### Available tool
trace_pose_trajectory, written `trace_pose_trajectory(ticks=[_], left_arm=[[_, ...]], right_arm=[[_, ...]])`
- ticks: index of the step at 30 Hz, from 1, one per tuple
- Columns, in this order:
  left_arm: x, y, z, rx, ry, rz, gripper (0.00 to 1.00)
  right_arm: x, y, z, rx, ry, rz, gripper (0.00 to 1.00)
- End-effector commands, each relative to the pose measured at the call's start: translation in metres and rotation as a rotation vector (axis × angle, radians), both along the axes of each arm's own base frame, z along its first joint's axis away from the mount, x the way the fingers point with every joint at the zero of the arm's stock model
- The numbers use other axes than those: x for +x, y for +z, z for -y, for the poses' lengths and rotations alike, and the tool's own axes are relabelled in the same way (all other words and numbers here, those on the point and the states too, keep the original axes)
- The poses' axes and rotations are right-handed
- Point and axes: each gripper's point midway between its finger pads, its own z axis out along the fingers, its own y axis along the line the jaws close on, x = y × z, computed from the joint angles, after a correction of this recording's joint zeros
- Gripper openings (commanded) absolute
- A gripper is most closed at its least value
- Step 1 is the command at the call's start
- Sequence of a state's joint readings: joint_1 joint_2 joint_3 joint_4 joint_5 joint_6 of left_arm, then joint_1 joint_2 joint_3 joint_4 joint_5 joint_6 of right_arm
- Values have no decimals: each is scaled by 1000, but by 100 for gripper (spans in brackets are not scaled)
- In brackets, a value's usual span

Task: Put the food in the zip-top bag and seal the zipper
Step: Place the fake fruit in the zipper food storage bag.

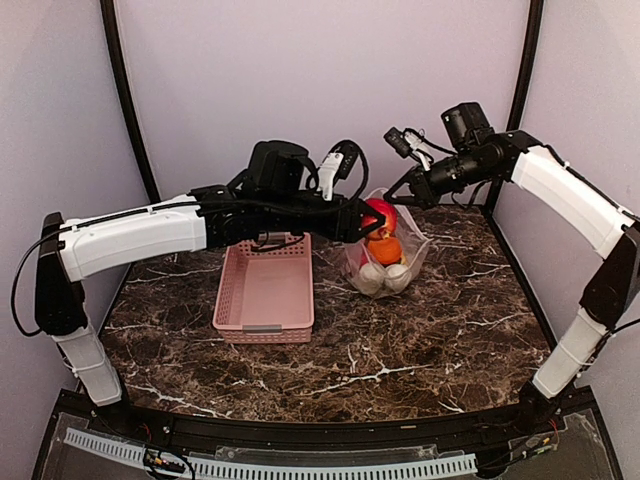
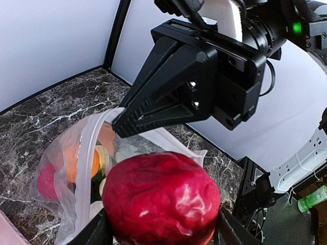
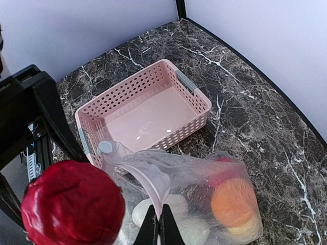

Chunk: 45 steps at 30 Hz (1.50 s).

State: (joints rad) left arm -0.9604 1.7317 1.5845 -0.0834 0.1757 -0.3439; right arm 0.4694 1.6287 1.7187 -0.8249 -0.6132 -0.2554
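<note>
Setting: robot test cell, lab-type, not domestic. Evidence: plain pale wall panels (image 1: 320, 70) in black frame posts (image 1: 128, 100); left arm (image 1: 130, 235) and right arm (image 1: 570, 190) bolted at edge of marble-pattern tabletop (image 1: 400, 350); slotted cable duct (image 1: 300, 467) along front edge; props are toy food (image 1: 385, 250).
</note>
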Motion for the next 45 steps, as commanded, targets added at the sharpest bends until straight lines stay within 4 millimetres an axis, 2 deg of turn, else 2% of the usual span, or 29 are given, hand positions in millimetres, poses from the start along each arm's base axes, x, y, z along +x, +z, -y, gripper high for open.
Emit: trace_pose_trajectory(ticks=[1,12,16,22,27,32,34,38,41,45], left_arm=[[14,7,6,-25,66,-13,52],[43,-28,4,84,208,-39,52],[49,-32,6,93,234,-40,54],[58,-38,9,89,274,-57,63],[63,-36,5,93,313,-54,81],[58,-25,5,81,288,-53,85],[54,-15,3,64,274,-42,85],[35,22,1,-23,175,24,83],[17,47,-10,-70,122,74,81],[9,54,-32,-52,143,117,80]], right_arm=[[-2,14,-10,38,24,10,0],[-7,25,-15,74,38,-13,0],[-10,26,-17,79,48,-16,0],[-10,25,-18,77,43,-22,0],[-7,24,-15,65,17,-14,0],[-5,22,-14,58,8,-12,0],[-4,20,-14,54,5,-13,0],[-2,17,-13,40,-3,-8,0],[-2,12,-12,29,-3,-5,0],[-4,7,-9,17,0,3,0]])
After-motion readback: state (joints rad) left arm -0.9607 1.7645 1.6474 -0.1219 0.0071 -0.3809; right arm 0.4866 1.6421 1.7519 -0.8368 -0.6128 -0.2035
